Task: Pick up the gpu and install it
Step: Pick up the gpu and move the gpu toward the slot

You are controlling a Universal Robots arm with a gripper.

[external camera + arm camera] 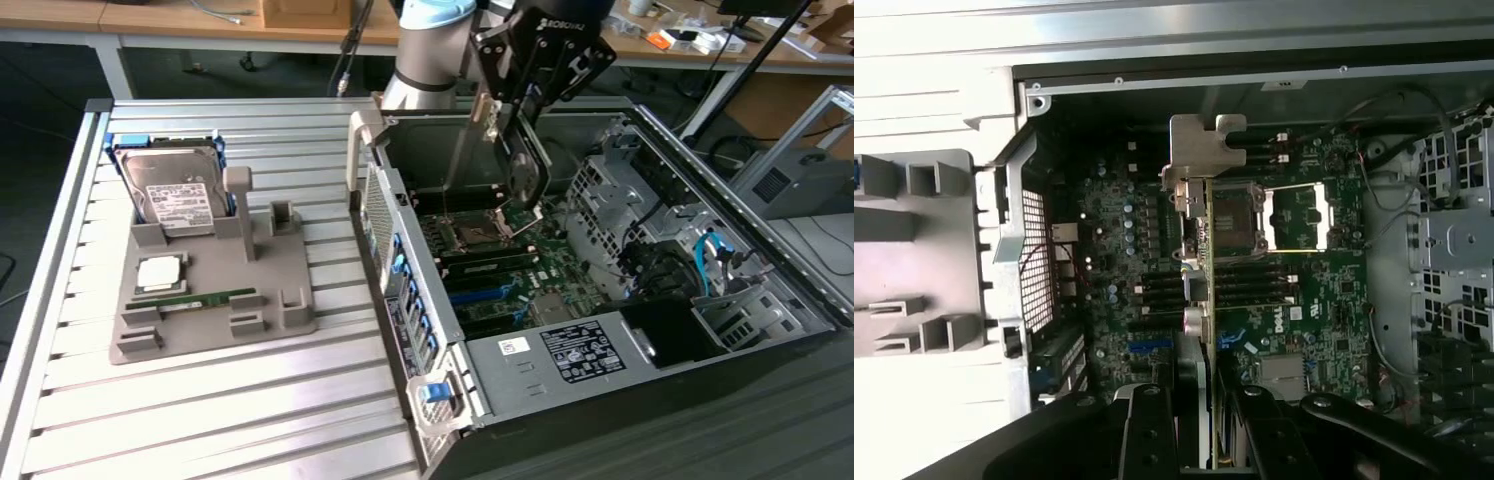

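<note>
My gripper (518, 108) is shut on the gpu (526, 165) and holds it on edge above the open computer case (400, 250). The gpu is a thin dark card with a silver bracket along one end, and it hangs over the motherboard (497, 262) near the CPU socket. In the wrist view the gpu (1206, 250) appears edge-on, its metal bracket (1204, 148) pointing away from the camera. My gripper (1205, 405) clamps the card between its two black fingers (1146, 430). The card hangs clear of the board, not in any slot.
A grey parts holder (287, 300) lies on the slatted metal table at the exterior view's left. It carries a silver hard drive (174, 192), a CPU chip (160, 270) and a green RAM stick (200, 298). Drive cages and cables (667, 250) fill the case's right side.
</note>
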